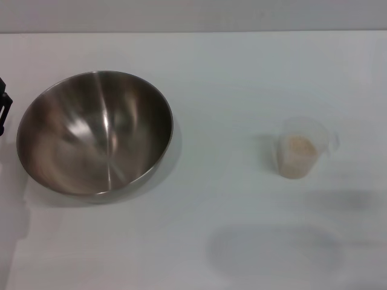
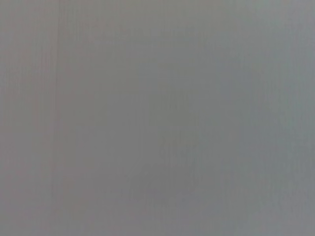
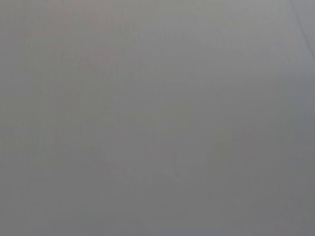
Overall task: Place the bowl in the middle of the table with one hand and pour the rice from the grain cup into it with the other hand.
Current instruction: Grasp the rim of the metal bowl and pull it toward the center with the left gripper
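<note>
The steel bowl point(image 1: 95, 133) sits empty on the left part of the white table point(image 1: 230, 72) in the head view. The clear grain cup point(image 1: 300, 147) stands upright at the right, with pale rice point(image 1: 297, 152) inside it and its handle toward the right. A small black part of my left gripper point(image 1: 3, 109) shows at the left edge, just left of the bowl's rim and apart from it. My right gripper is out of view. Both wrist views show only a plain grey surface.
A soft shadow point(image 1: 275, 248) lies on the table near the front, below the cup. The table's far edge point(image 1: 193, 32) runs along the top of the head view.
</note>
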You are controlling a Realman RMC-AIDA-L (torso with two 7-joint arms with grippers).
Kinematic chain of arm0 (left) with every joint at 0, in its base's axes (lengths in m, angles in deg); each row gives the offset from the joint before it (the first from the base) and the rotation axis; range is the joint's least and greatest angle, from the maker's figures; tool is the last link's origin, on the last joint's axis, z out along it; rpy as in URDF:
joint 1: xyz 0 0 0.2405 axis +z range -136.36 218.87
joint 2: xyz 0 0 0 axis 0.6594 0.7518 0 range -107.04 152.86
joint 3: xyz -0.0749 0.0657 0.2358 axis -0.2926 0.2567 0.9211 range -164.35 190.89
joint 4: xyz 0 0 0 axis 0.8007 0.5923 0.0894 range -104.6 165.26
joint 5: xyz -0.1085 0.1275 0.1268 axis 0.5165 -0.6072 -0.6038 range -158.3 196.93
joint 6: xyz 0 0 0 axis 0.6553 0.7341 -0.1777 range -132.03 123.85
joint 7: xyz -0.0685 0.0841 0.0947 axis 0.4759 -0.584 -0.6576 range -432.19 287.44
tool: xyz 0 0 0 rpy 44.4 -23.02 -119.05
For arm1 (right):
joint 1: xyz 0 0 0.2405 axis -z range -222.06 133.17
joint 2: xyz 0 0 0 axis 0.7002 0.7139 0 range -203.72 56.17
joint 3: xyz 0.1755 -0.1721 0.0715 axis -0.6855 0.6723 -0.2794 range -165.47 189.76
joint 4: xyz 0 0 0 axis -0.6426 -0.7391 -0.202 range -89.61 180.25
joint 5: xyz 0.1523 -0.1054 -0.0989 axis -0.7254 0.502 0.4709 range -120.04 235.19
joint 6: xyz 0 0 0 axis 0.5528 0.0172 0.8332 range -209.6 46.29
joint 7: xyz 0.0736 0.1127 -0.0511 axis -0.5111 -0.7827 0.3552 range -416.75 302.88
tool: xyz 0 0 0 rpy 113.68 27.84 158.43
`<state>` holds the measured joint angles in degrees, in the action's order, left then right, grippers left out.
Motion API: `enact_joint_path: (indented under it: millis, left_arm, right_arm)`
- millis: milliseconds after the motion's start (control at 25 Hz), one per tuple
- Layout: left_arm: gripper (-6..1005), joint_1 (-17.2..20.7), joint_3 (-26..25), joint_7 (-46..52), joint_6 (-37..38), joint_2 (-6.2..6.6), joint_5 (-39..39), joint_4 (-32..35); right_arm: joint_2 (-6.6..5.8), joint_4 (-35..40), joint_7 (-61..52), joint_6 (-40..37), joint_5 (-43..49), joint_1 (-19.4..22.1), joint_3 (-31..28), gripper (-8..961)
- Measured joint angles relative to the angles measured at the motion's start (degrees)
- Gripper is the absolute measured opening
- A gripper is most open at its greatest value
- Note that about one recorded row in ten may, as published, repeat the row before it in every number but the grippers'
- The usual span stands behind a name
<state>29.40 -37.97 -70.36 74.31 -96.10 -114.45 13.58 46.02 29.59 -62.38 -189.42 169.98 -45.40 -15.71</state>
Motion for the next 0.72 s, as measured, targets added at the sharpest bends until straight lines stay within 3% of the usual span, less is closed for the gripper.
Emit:
enact_joint_path:
  millis: [280,440,560,600,720]
  left_arm:
    - [818,0.04,0.00,0.32,0.15,0.16,0.10,-1.06]
    - [812,-0.03,-1.22,-0.71,-1.92,0.73,0.10,-4.89]
    - [808,-0.10,-3.76,-3.03,-6.35,1.83,-0.61,-10.59]
    - [807,0.16,-5.40,-5.39,-10.94,3.00,-1.85,-15.71]
    - [803,1.16,-8.60,-8.51,-19.29,4.50,-4.90,-24.19]
  right_arm:
    - [0.00,0.00,-0.10,0.57,0.00,0.08,0.00,781]
    - [0.00,0.00,-0.17,0.68,0.00,0.20,0.00,782]
    - [0.00,0.09,-0.22,0.70,0.00,0.19,0.00,782]
    - [0.00,0.11,-0.25,0.71,0.00,0.20,0.00,782]
    - [0.00,0.08,-0.27,0.73,0.01,0.28,0.00,782]
